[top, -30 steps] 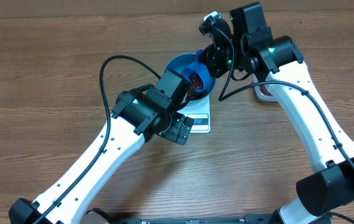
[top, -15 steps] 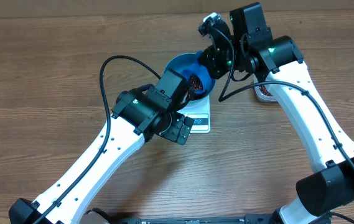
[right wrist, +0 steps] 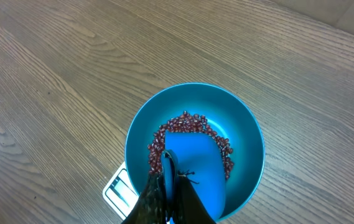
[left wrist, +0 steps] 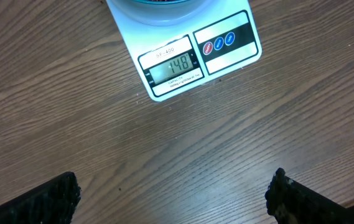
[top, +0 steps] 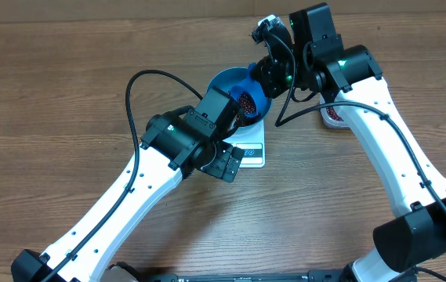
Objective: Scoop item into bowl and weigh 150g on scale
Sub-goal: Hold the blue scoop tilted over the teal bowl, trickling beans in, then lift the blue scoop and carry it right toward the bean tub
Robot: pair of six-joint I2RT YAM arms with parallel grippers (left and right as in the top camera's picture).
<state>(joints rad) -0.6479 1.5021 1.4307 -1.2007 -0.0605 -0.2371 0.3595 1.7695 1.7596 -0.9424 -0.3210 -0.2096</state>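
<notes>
Wooden table (top: 50, 78): my scale (left wrist: 226, 60) reads 148 under the bowl (right wrist: 251, 134) of beans (right wrist: 186, 121), so I judge it nearly done. The right gripper (right wrist: 167, 196) clamps the scoop (right wrist: 195, 165); the left gripper (left wrist: 173, 196) has its fingers apart.

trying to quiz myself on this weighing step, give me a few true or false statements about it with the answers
1. The bowl sits on the scale. True.
2. The scale's display shows 150. False: it shows 148.
3. The left gripper has its jaws clamped on the bowl. False: the jaws stand open and hold nothing, above bare table.
4. The right gripper grips a blue scoop. True.
5. The bowl is empty. False: red beans lie in it.
</notes>
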